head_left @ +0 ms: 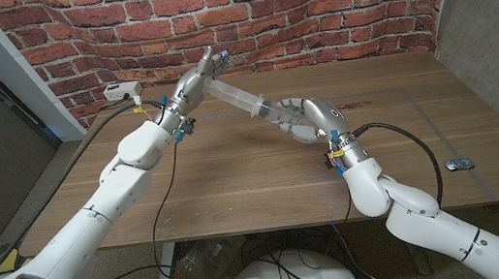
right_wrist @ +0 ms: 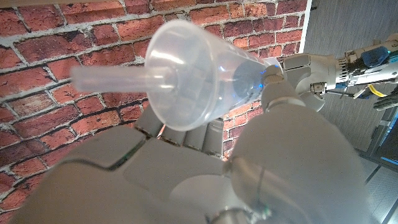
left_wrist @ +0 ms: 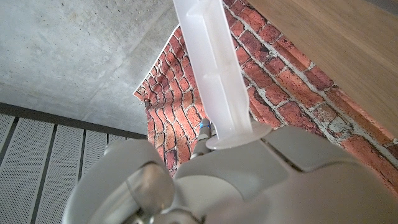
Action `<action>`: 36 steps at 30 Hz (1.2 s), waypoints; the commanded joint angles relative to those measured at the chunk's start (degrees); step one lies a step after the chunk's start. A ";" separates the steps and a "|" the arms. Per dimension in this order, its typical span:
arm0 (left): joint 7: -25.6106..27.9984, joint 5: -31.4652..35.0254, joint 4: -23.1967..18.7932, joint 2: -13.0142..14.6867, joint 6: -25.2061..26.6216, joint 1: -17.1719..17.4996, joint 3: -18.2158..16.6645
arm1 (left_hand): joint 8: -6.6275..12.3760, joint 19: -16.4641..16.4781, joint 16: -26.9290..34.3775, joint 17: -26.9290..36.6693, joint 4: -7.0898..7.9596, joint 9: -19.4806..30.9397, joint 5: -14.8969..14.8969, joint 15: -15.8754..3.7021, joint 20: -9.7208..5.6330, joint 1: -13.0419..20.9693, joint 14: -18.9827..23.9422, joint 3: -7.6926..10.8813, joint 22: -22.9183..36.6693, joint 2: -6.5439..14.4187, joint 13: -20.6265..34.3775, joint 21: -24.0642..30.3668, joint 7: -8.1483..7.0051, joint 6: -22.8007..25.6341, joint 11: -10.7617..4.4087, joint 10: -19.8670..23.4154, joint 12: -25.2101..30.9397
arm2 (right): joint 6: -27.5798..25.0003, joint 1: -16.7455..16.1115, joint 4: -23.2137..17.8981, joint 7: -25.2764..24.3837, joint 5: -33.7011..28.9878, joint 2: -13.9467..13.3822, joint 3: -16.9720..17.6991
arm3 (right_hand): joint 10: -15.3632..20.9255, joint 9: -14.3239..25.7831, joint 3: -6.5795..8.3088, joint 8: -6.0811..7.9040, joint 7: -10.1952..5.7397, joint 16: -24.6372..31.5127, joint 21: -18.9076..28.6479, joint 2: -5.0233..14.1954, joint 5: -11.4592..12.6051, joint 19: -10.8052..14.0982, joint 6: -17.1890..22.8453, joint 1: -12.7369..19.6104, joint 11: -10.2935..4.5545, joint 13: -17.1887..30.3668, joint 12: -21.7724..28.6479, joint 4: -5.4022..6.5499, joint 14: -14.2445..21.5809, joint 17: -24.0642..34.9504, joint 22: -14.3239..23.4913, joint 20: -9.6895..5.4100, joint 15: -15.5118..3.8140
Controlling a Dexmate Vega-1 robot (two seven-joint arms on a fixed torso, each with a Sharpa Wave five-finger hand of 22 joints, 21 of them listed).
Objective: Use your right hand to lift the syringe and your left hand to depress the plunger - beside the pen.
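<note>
Right hand grips syringe, left hand presses plunger, above wooden table, brick wall.

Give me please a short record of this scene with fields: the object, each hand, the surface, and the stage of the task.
object: large clear syringe, lifted above the table, tilted
right hand: right hand grips the syringe barrel at its lower end
left hand: left hand presses on the plunger end
surface: wooden table, brick wall behind
other item: small object near the table's right edge, too small to identify
stage: syringe lifted; how far the plunger is pushed cannot be told
</note>
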 commanded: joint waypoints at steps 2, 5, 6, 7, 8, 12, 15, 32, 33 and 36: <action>-0.86 -0.67 0.77 -1.05 -0.24 -0.60 0.66 | -0.19 -0.29 -0.17 0.25 0.10 0.16 -0.12 0.04 0.15 0.07 -0.23 0.00 0.19 0.16 0.13 0.13 -0.08 0.13 -0.22 -0.13 0.13 | 0.97 1.01 1.10 -0.71 0.41 1.23 -0.60 | 4.42 0.31 4.10 -0.23 -7.43 -0.12 0.50 8.94 0.28 -0.40 8.07 8.24 -3.56 0.29 -0.44 3.31 1.16 0.20 0.01 -5.24 -4.32; -1.16 -0.70 0.94 -1.11 0.12 -0.90 0.93 | -0.19 -0.31 -0.17 0.25 0.10 0.16 -0.12 0.03 0.15 0.08 -0.26 0.00 0.19 0.16 0.13 0.12 -0.04 0.13 -0.19 -0.15 0.13 | 1.23 1.33 1.39 -0.79 0.44 1.44 -0.74 | 4.38 0.32 4.11 -0.27 -7.42 -0.13 0.62 8.93 0.28 -0.44 8.11 8.22 -3.57 0.29 -0.54 3.30 1.18 0.21 -0.01 -5.24 -4.32; -1.26 -0.66 1.02 -1.14 0.16 -1.01 1.02 | -0.20 -0.34 -0.17 0.25 0.10 0.16 -0.13 0.06 0.18 0.08 -0.27 0.00 0.19 0.16 0.13 0.12 -0.03 0.12 -0.17 -0.14 0.13 | 1.33 1.45 1.49 -0.80 0.46 1.51 -0.80 | 4.35 0.32 4.11 -0.28 -7.42 -0.13 0.64 8.94 0.28 -0.45 8.11 8.22 -3.68 0.29 -0.57 3.29 1.19 0.21 -0.02 -5.24 -4.33; -1.38 -0.69 1.08 -1.17 0.28 -1.12 1.12 | -0.19 -0.38 -0.17 0.25 0.10 0.16 -0.13 0.01 0.22 0.08 -0.28 0.00 0.19 0.17 0.13 0.10 -0.03 0.12 -0.21 -0.16 0.13 | 1.41 1.57 1.59 -0.84 0.51 1.63 -0.84 | 4.36 0.33 4.11 -0.29 -7.47 -0.14 0.67 8.94 0.28 -0.47 8.12 8.22 -3.66 0.29 -0.58 3.29 1.20 0.22 -0.02 -5.24 -4.33; -1.47 -0.67 1.15 -1.22 0.34 -1.23 1.21 | -0.19 -0.38 -0.15 0.25 0.10 0.16 -0.13 -0.01 0.20 0.08 -0.25 0.01 0.19 0.17 0.13 0.10 -0.02 0.12 -0.21 -0.16 0.13 | 1.51 1.69 1.68 -0.84 0.50 1.68 -0.90 | 4.29 0.33 4.11 -0.31 -7.44 -0.15 0.70 8.93 0.28 -0.50 8.10 8.20 -3.65 0.29 -0.64 3.30 1.19 0.22 -0.03 -5.24 -4.32; -2.09 -0.55 1.41 -1.32 0.70 -1.81 1.71 | -0.17 -0.46 -0.14 0.25 0.12 0.16 -0.15 -0.05 0.28 0.09 -0.26 0.01 0.19 0.18 0.13 0.09 -0.02 0.17 -0.24 -0.15 0.14 | 1.86 2.18 1.96 -0.62 0.54 1.80 -1.11 | 4.50 0.35 4.13 -0.35 -7.48 -0.18 0.85 8.92 0.28 -0.54 8.15 8.20 -3.45 0.30 -0.66 3.26 1.17 0.23 -0.06 -5.24 -4.34; -2.56 -0.59 1.75 -1.62 0.67 -2.23 2.05 | -0.18 -0.51 -0.17 0.25 0.12 0.16 -0.15 -0.02 0.31 0.09 -0.37 0.01 0.19 0.19 0.14 0.08 -0.07 0.15 -0.24 -0.20 0.13 | 2.03 2.52 2.21 -0.48 0.62 1.98 -1.25 | 4.49 0.36 4.14 -0.36 -7.43 -0.22 0.95 8.91 0.28 -0.55 8.22 8.21 -3.44 0.30 -0.72 3.23 1.13 0.23 -0.08 -5.24 -4.33; -4.41 -0.91 3.65 -3.62 -0.33 -3.87 3.49 | -0.15 -0.71 -0.10 0.25 0.14 0.17 -0.19 -0.09 0.44 0.12 -0.36 0.00 0.19 0.21 0.14 0.05 -0.10 0.19 -0.24 -0.19 0.16 | 1.96 3.53 2.98 -0.59 0.53 2.84 -1.76 | 4.46 0.40 4.21 -0.52 -7.48 -0.24 1.40 8.94 0.30 -0.81 8.25 8.20 -3.67 0.32 -1.01 3.15 1.20 0.28 -0.18 -5.24 -4.35; -4.42 -0.91 3.62 -3.66 -0.33 -3.87 3.53 | -0.15 -0.68 -0.11 0.25 0.14 0.17 -0.19 -0.10 0.44 0.12 -0.38 0.00 0.19 0.21 0.14 0.06 -0.15 0.19 -0.26 -0.15 0.18 | 2.05 3.56 3.03 -0.64 0.54 2.82 -1.77 | 4.48 0.41 4.20 -0.53 -7.51 -0.23 1.40 8.95 0.30 -0.83 8.24 8.19 -3.69 0.32 -1.01 3.16 1.22 0.29 -0.18 -5.24 -4.35; -4.39 -0.92 3.42 -3.74 -0.32 -3.79 3.62 | -0.16 -0.70 -0.09 0.25 0.15 0.17 -0.20 -0.04 0.46 0.12 -0.36 0.00 0.19 0.22 0.14 0.06 -0.13 0.17 -0.30 -0.19 0.17 | 2.10 3.57 3.13 -0.89 0.55 2.92 -1.77 | 4.73 0.42 4.21 -0.54 -7.57 -0.24 1.52 8.94 0.30 -0.87 8.29 8.18 -3.38 0.32 -0.97 3.15 1.24 0.30 -0.20 -5.24 -4.35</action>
